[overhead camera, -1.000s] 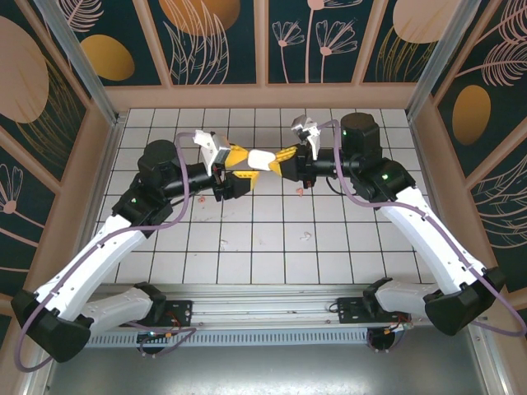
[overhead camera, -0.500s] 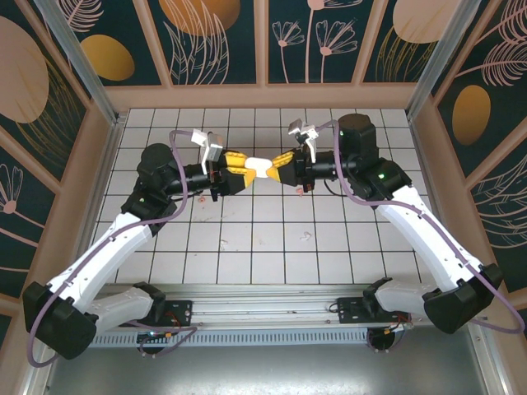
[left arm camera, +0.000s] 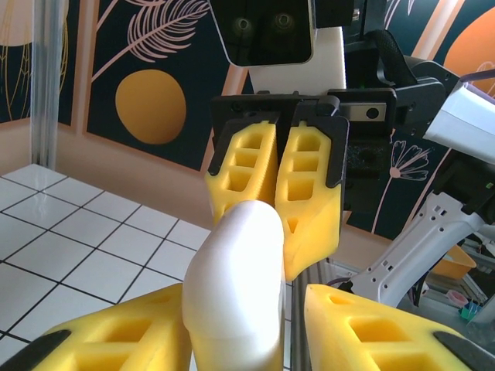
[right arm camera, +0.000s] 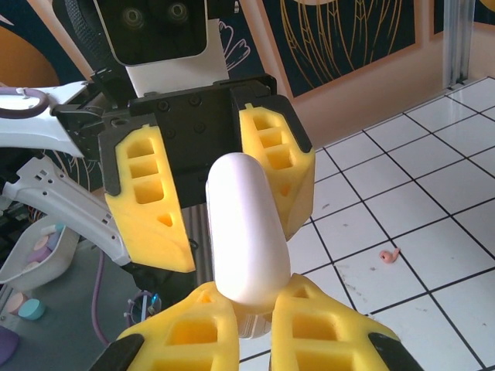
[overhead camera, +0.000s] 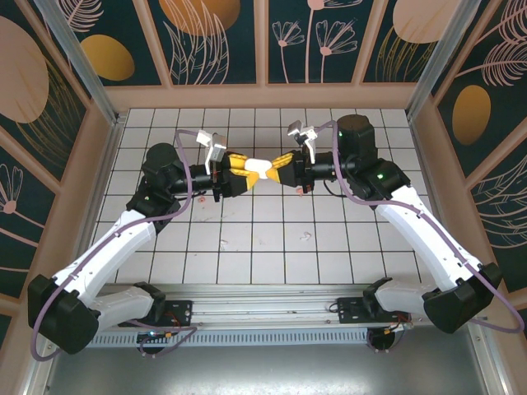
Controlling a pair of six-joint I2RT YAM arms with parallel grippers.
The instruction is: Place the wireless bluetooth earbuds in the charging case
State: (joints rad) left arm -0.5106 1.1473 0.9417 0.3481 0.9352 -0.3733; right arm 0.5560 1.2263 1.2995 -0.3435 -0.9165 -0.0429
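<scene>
The white oblong charging case [overhead camera: 261, 167] hangs in mid-air between the two grippers, above the middle of the tiled floor. My right gripper [right arm camera: 251, 290] is shut on one end of the charging case [right arm camera: 244, 232]. My left gripper [left arm camera: 247, 309] faces it and straddles the other end of the case [left arm camera: 236, 270]. One yellow finger [left arm camera: 116, 340] lies against the case, while a gap shows beside the other, so the left gripper is open. A salmon-pink earbud [right arm camera: 389, 255] lies on a tile below the right gripper. A white earbud [overhead camera: 305, 237] lies nearer the front.
Another small piece [overhead camera: 224, 244] lies on the tiles left of centre. Patterned walls [overhead camera: 263, 41] enclose the floor on three sides, with metal posts [overhead camera: 78, 58] at the back corners. A rail [overhead camera: 263, 306] with the arm bases runs along the near edge.
The left gripper has lined up end to end with the right gripper and narrowed its jaws around the case's free end. The right gripper has kept its hold throughout.
</scene>
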